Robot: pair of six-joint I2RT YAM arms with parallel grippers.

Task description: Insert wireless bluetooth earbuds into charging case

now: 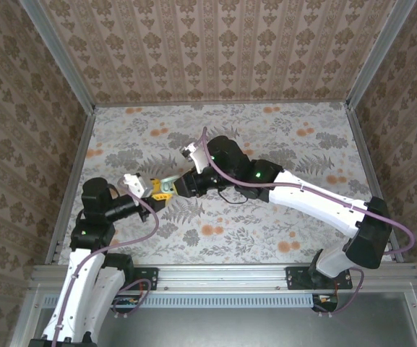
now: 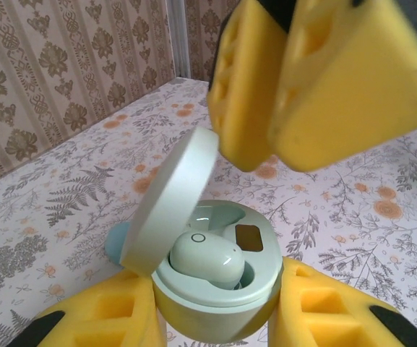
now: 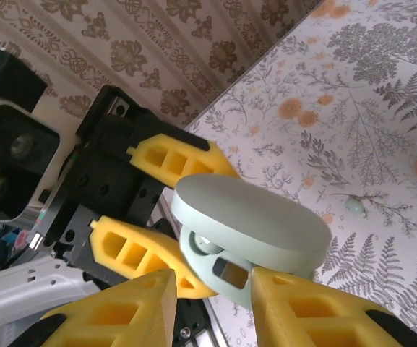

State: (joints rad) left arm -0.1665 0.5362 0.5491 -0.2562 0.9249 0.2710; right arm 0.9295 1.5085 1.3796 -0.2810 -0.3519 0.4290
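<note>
My left gripper [image 2: 219, 293] is shut on the charging case [image 2: 222, 307], holding it by its sides well above the table. The lid [image 2: 168, 202] stands open, tilted to the left. One pale teal earbud [image 2: 204, 260] sits in the near socket; the far socket [image 2: 222, 217] looks hollow. A second small teal piece [image 2: 114, 242], probably the other earbud, lies on the table behind the lid, also seen as a dot [image 3: 353, 207]. My right gripper [image 3: 214, 278] hovers over the case [image 3: 230, 273], jaws apart with nothing between them, one fingertip [image 3: 266, 278] at the lid's edge [image 3: 251, 217].
The flowered table [image 1: 266, 137] is bounded by patterned walls [image 1: 215, 43] at the back and sides. Both grippers meet left of centre, the left [image 1: 157, 194] and the right [image 1: 181, 185]. The right arm [image 1: 302, 191] stretches diagonally across the table's middle.
</note>
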